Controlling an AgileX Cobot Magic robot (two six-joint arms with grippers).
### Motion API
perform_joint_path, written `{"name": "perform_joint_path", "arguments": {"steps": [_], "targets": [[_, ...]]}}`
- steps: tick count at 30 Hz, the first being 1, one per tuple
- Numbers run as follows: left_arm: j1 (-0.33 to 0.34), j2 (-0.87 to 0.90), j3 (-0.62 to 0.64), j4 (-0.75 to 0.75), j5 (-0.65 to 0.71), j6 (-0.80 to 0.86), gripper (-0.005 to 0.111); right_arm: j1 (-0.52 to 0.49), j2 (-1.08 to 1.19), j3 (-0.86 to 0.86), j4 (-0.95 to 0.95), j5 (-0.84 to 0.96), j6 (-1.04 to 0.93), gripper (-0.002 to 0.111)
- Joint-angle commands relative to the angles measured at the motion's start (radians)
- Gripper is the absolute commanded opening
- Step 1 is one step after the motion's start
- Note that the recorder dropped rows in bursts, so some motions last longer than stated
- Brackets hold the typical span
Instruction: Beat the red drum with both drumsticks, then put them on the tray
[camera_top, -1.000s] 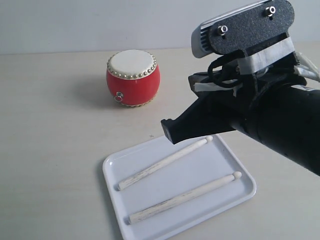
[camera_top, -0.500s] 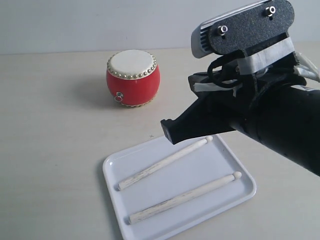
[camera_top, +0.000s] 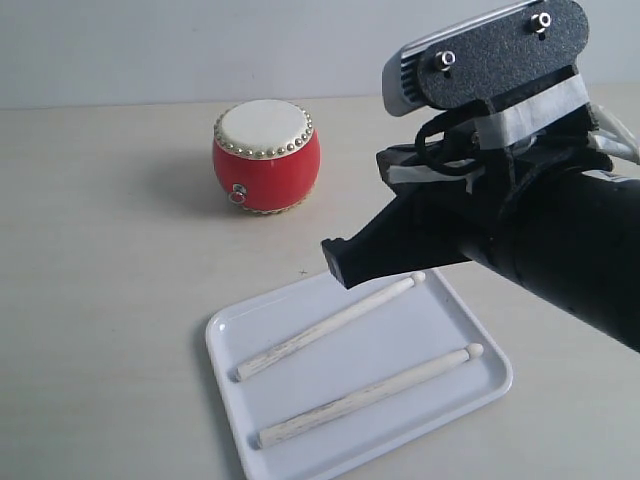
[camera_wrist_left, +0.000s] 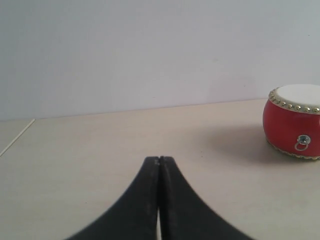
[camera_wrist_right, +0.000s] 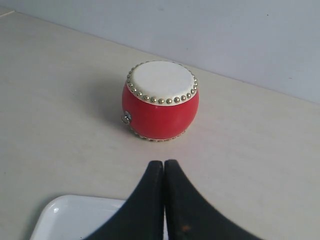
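Red drum (camera_top: 266, 156) noted upright on the table (camera_top: 100, 300), skin up, well apart from the tray (camera_top: 390, 340). Both sticks are found lying inside the tray's rim, roughly parallel and not touching: farther drumstick (camera_top: 325, 328), nearer drumstick (camera_top: 365, 396). Their bead tips are turned toward the side under the right arm.

Right gripper (camera_wrist_right: 163, 162) is seen pressed closed with nothing between the fingers, held above the tray's far edge and aimed at the drum. Left gripper (camera_wrist_left: 159, 159) is likewise closed and empty, facing along the table with the drum off to one side.

Whether the beating has been done cannot be told. Judged as a pickup:
- Jaws should be opened fully before descent.
- Each stick is best taken near its butt end, squarely across the shaft, so the bead is left free to reach the skin.
- The low rim should be cleared on the way down.
- A thin shaft may roll if nudged by one finger first.
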Motion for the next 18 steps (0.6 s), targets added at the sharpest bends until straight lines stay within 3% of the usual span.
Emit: {"name": "perform_joint_path", "arguments": {"steps": [1,9,14,18], "targets": [[0.003,-0.006,0.003,0.001,0.002,-0.008,0.0,0.001,0.0,-0.006,-0.01,-0.002,0.004,0.0],[0.003,-0.006,0.003,0.001,0.002,-0.008,0.0,-0.025,-0.097,-0.006,0.023,0.009,-0.008,0.0],[0.003,-0.006,0.003,0.001,0.002,-0.008,0.0,-0.213,-0.206,0.032,0.141,0.13,-0.028,0.0],[0.003,-0.006,0.003,0.001,0.002,-0.008,0.0,-0.422,-0.32,0.117,0.141,0.37,-0.043,0.0]]}}
